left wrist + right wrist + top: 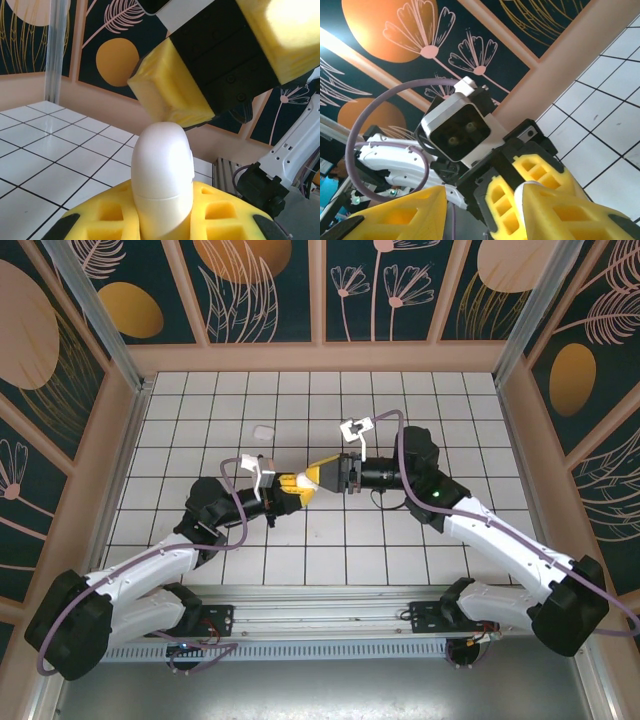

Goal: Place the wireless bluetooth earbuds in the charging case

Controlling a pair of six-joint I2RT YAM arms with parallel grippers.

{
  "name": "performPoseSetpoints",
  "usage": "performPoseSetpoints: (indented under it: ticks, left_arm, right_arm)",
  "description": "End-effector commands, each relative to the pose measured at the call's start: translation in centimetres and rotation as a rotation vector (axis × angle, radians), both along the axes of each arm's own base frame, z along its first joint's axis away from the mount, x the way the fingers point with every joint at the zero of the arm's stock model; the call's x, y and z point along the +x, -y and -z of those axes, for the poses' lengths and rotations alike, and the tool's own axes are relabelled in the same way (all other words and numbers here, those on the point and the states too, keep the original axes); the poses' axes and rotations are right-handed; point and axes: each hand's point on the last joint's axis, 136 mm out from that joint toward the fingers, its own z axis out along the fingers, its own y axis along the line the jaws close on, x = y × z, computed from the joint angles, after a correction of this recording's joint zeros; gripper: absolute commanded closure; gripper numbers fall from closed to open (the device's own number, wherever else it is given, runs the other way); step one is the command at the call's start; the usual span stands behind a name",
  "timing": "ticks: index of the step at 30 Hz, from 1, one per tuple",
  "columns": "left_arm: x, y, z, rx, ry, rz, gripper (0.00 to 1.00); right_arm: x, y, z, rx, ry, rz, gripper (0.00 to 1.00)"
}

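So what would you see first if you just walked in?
The left arm and the right arm meet tip to tip over the middle of the tiled table. The left jaws pinch a white case, and the right jaws, padded in yellow, stand open right at its top. Farther back and a bit left, a small white thing lies alone on the tiles.

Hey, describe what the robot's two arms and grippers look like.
White links with black joints on the left arm and right arm, each with a lilac cable. The left gripper and right gripper have black bodies, yellow pocketed fingers.
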Motion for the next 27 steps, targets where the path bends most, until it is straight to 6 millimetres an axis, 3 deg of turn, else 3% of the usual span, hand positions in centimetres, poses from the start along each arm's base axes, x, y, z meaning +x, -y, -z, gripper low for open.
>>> performPoseSetpoints:
  ticks: [1, 9, 16, 23, 27]
  left_arm:
    - [-0.1, -0.2, -1.2, -0.026, 0.033, -0.009, 1.0]
    - [-0.2, -0.3, -1.4, -0.024, 0.035, -0.01, 1.0]
    - [0.1, -0.4, -1.2, -0.001, 0.013, -0.031, 1.0]
    - [0.4, -0.2, -0.7, 0.017, -0.026, -0.033, 1.0]
    - [0.6, -0.1, -0.6, 0.017, -0.044, -0.033, 1.0]
  right_arm:
    - [-3.2, -0.2, -1.0, -0.007, 0.044, -0.125, 0.55]
    - [-1.4, 0.4, -0.8, -0.065, 0.074, 0.0, 0.54]
    - [-0.6, 0.2, 0.8, -0.101, 0.026, 0.012, 0.55]
    - [-0.1, 1.5, -0.5, -0.089, 0.08, 0.103, 0.55]
    - [1.3, 2.3, -0.9, -0.096, 0.103, 0.173, 0.63]
